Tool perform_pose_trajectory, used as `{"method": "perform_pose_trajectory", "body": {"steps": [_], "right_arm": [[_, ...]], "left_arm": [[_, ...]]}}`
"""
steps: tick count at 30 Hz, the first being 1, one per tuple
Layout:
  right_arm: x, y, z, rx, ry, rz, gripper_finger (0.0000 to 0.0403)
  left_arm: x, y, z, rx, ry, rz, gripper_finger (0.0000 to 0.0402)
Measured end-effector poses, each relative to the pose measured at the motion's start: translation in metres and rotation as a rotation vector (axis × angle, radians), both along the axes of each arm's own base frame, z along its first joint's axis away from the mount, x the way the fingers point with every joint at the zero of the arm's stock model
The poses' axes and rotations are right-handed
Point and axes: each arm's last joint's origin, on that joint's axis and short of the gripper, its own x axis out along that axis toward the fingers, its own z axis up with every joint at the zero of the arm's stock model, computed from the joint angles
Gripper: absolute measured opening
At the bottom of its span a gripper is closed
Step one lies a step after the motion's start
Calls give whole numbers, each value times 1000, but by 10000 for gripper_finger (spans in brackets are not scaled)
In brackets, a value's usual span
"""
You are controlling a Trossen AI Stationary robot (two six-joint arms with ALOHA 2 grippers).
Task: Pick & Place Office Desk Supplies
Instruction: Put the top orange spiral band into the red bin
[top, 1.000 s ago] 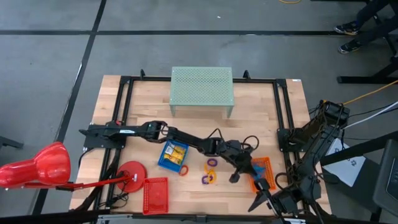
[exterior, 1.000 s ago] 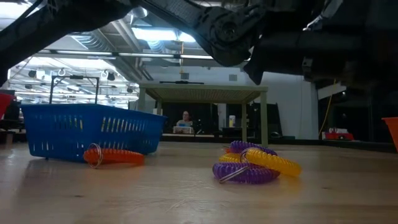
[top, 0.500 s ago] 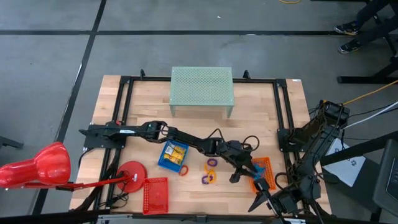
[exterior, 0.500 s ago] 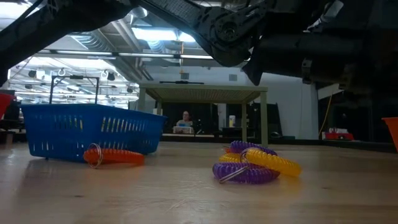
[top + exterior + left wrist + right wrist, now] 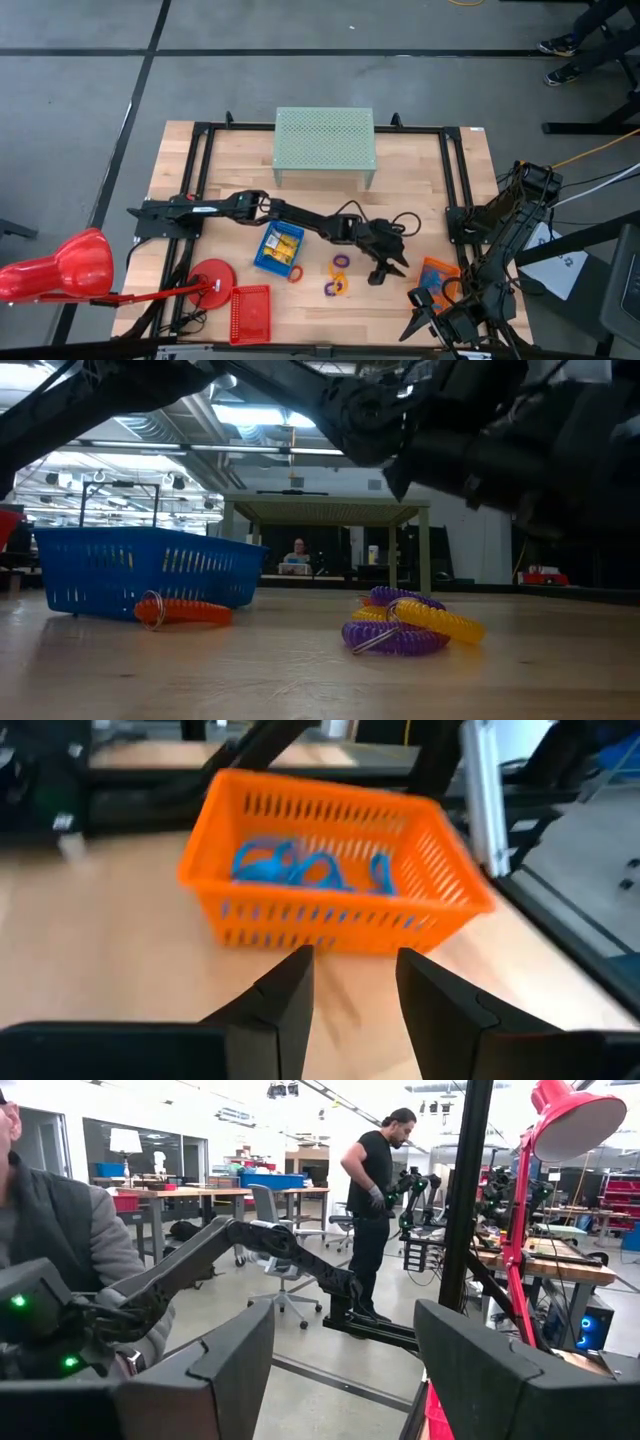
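High view: left gripper (image 5: 385, 270) hovers over mid-counter, beside orange tray (image 5: 440, 273) near the right front corner; right gripper (image 5: 425, 322) waits off that corner.
Low view: orange loop (image 5: 183, 611) touches blue tray (image 5: 130, 568); purple and yellow loops (image 5: 410, 626) heaped together.
Left wrist view: jaws spread, empty; blue loops (image 5: 300, 868) inside orange tray.
Right wrist view: jaws spread, empty.

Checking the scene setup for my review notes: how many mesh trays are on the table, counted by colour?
Blue tray: 1
Red tray: 1
Orange tray: 1
Total: 3
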Motion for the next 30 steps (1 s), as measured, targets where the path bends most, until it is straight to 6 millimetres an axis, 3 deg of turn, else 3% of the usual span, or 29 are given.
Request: {"method": "perform_pose_trajectory", "body": {"steps": [8,12,20,24,30], "right_arm": [[0,0,0,3,2,3,242],[0,0,0,3,3,3,242],[0,1,-2,15,22,36,242],[-1,2,-2,-40,-11,60,242],[-9,3,-3,-107,-40,-34,242]], "left_arm": [[1,-4,33,32,-92,13,137],[-8,-2,65,71,-92,10,137],[-54,-34,140,173,-46,-93,130],[-89,-51,181,268,-21,-82,127],[-130,-64,223,328,-2,-34,127]]}}
